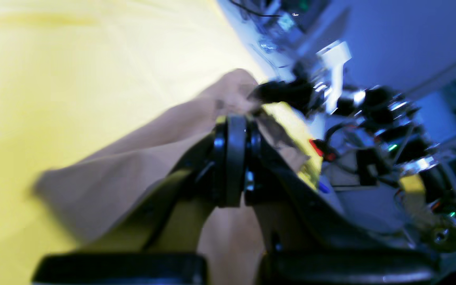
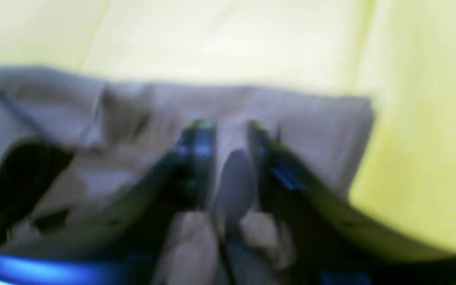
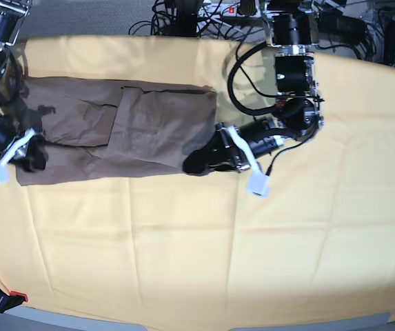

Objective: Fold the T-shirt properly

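The taupe-brown T-shirt [image 3: 114, 127] lies spread across the back left of the pale-yellow cloth, partly folded, with one layer lapped over its right half. At the shirt's lower right corner my left gripper [image 3: 196, 164] is shut in the air above the T-shirt. The left wrist view shows its jaws pressed together [image 1: 232, 118], with the T-shirt [image 1: 133, 158] lying on the cloth beyond the tips. At the shirt's left edge is my right gripper [image 3: 33, 157]. In the blurred right wrist view it stands open [image 2: 230, 128] over the T-shirt [image 2: 311, 126], with nothing between the fingers.
The pale-yellow cloth [image 3: 252, 241] covers the whole table. Black cables and equipment [image 3: 197, 17] crowd the back edge. A clamp [image 3: 4, 300] grips the front left corner. The left arm's black body [image 3: 294, 76] reaches in from the back.
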